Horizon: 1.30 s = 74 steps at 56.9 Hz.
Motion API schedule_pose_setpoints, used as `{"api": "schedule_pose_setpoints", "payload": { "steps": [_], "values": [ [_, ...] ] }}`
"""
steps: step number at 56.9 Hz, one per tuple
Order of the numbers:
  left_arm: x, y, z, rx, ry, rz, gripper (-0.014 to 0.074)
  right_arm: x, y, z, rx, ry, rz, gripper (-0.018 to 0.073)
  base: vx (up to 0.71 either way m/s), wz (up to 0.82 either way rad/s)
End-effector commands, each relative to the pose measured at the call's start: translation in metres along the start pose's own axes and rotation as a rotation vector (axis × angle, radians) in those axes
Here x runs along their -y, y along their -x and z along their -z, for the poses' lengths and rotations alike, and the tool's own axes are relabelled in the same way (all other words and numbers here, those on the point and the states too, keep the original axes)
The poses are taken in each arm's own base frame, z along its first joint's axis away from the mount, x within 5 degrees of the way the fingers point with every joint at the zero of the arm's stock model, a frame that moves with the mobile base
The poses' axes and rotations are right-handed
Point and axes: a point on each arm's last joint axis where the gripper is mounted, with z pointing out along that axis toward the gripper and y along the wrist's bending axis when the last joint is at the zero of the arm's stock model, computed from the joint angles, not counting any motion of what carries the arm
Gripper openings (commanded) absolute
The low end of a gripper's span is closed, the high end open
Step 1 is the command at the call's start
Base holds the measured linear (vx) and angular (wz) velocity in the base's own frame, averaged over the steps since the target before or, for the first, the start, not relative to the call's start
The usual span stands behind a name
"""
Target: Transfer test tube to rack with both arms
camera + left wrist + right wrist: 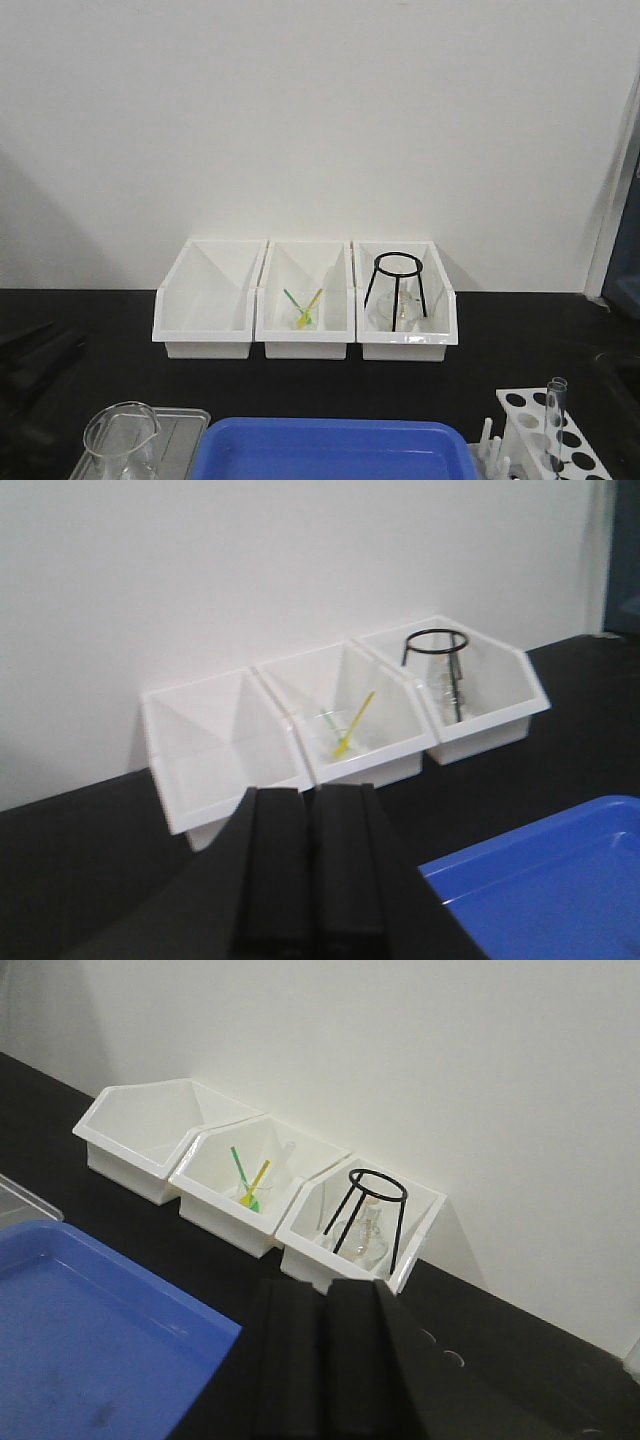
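Note:
A clear test tube [553, 420] stands upright in the white rack [572, 440] with round holes at the table's front right corner. My left gripper [308, 792] is shut and empty, raised above the black table, pointing at the white bins. My right gripper [326, 1288] is shut and empty too, above the table near the right-hand bin. My right gripper doesn't show in the front view; my left gripper shows faintly at the left edge. The rack is out of both wrist views; the tube's rim shows in the right one.
Three white bins [305, 300] stand along the wall: the left one empty, the middle one with yellow and green sticks [303, 308], the right one with a black wire stand [397, 285] and flask. A blue tray [330, 452] and a glass beaker [122, 436] sit at the front.

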Motion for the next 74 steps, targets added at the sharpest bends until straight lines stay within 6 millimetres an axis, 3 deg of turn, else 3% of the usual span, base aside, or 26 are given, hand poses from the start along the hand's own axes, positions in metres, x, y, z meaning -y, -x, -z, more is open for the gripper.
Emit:
{"api": "schedule_pose_setpoints", "payload": {
  "steps": [1,13,21,29,39,74],
  "values": [
    [-0.009,-0.004,0.032,0.13,0.075,0.015,-0.0004,0.004,0.01,0.0,0.037,-0.013,-0.011,-0.0011,0.0,0.0],
    [-0.011,-0.063,0.096,0.238,0.233,0.008,-0.0004,0.004,0.01,0.0,0.037,-0.013,-0.011,-0.0011,0.0,0.0],
    [-0.005,-0.098,0.113,0.283,0.267,0.012,-0.0004,0.004,0.01,0.0,0.037,-0.013,-0.011,-0.0011,0.0,0.0],
    [-0.002,-0.123,0.116,0.282,0.271,0.043,-0.0004,0.004,0.01,0.0,0.037,-0.013,-0.011,-0.0011,0.0,0.0],
    [-0.002,-0.131,0.114,0.182,0.269,0.067,-0.0004,0.004,0.01,0.0,0.038,-0.013,-0.014,-0.0011,0.0,0.0],
    [-0.002,-0.132,0.114,0.165,0.269,0.07,-0.0004,0.004,0.01,0.0,0.038,-0.013,-0.013,-0.0011,0.0,0.0]
  ]
}}
